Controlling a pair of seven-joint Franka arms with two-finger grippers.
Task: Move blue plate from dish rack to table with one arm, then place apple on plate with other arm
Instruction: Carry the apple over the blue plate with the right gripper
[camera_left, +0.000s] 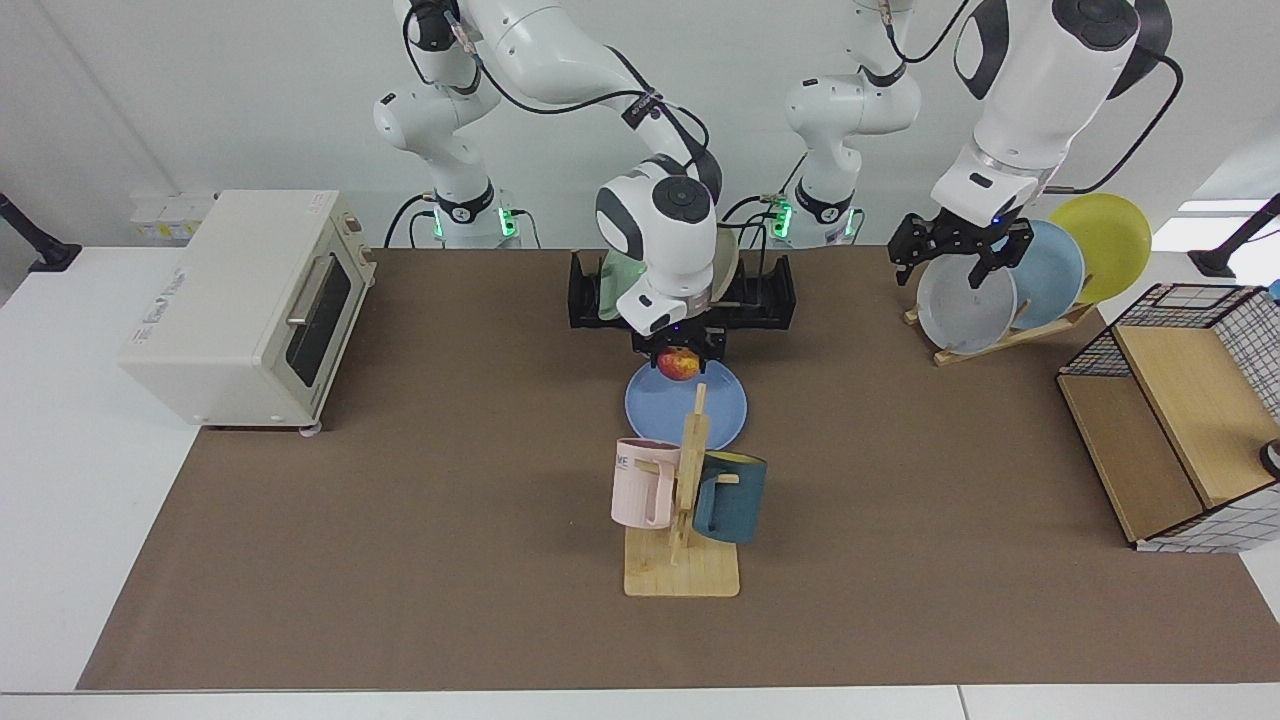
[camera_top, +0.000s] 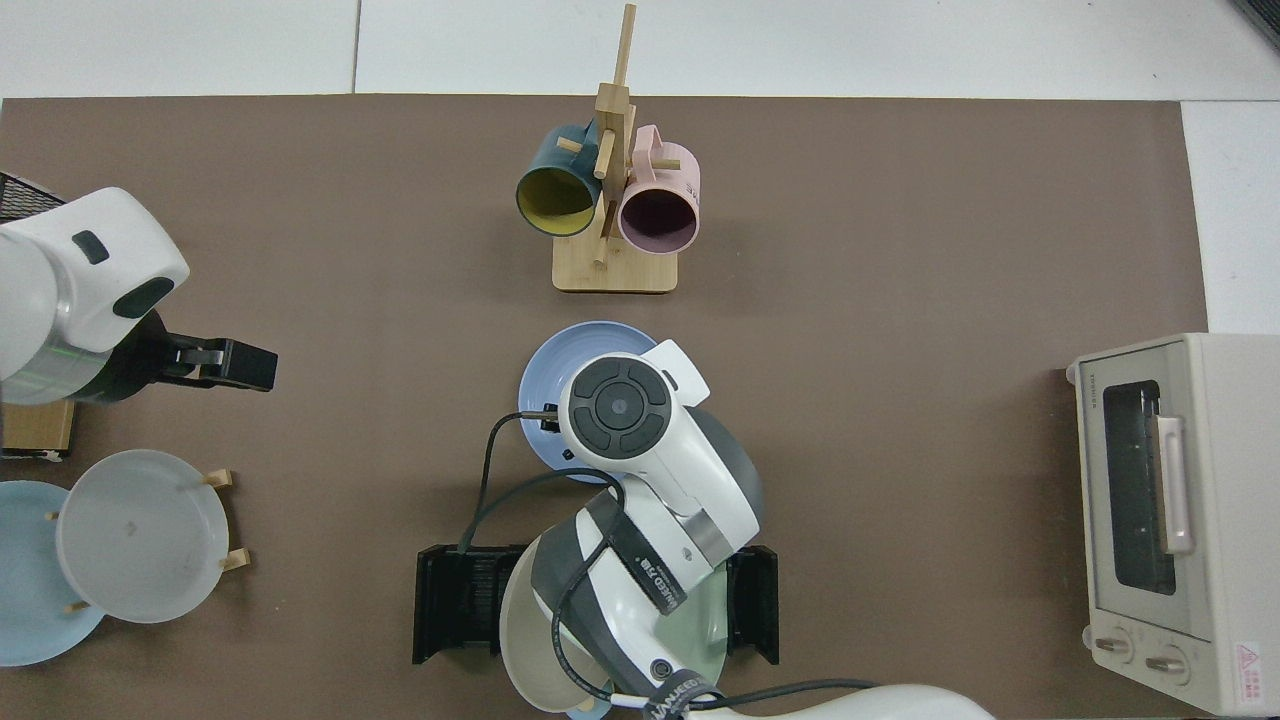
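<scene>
The blue plate (camera_left: 703, 412) (camera_top: 565, 362) lies flat on the brown mat of the table (camera_left: 420, 520), in front of the black dish rack (camera_left: 765, 298) (camera_top: 455, 605). My right gripper (camera_left: 679, 360) is shut on the apple (camera_left: 679, 365), red with yellow patches, and holds it just over the plate's far part. In the top view the right arm's wrist hides both the apple and the right gripper. My left gripper (camera_left: 955, 250) (camera_top: 225, 363) hangs open and empty near the wooden plate stand, where the left arm waits.
A beige plate (camera_top: 530, 620) and a pale green one stand in the dish rack. A wooden mug stand (camera_left: 685, 500) with two mugs rises just in front of the blue plate. A toaster oven (camera_left: 250, 300), a wooden plate stand (camera_left: 1010, 335) and a wire shelf (camera_left: 1180, 420) sit at the sides.
</scene>
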